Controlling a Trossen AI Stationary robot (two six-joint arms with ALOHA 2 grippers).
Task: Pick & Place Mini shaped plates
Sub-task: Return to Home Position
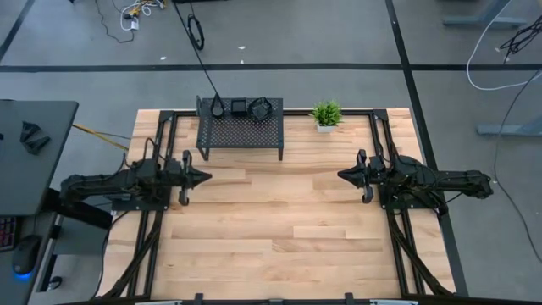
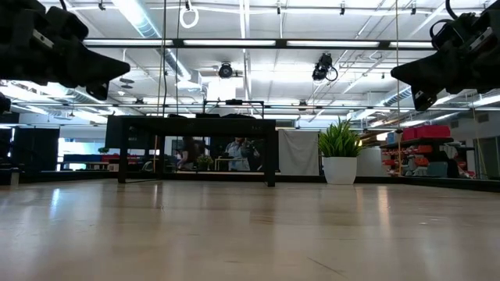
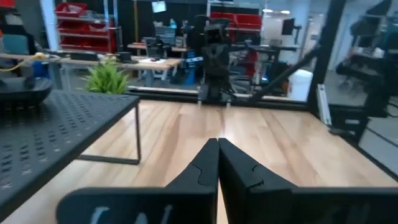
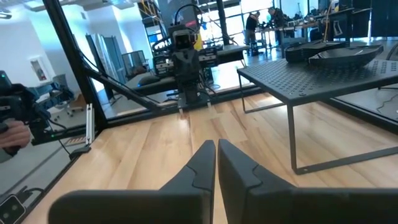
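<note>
Three mini shaped plates, glossy black, lie on top of the black mesh rack (image 1: 240, 134) along its far edge: a teardrop one (image 1: 218, 107), a square one (image 1: 240, 107) and a wavy-rimmed one (image 1: 260, 108). The right wrist view shows plates (image 4: 339, 53) on the rack (image 4: 311, 78); the left wrist view shows one plate (image 3: 22, 91). My left gripper (image 1: 206, 177) (image 3: 217, 149) hovers level at the table's left, shut and holding nothing. Opposite it, at the table's right, my right gripper (image 1: 341, 175) (image 4: 216, 149) is also shut with nothing in it. Both fingertips point at the table's middle.
A small green potted plant (image 1: 326, 114) stands right of the rack at the far edge. Bare wooden tabletop (image 1: 279, 229) lies between and in front of the arms. Black frame rails run along the table's sides. A person's hand (image 4: 12, 127) shows beyond the table.
</note>
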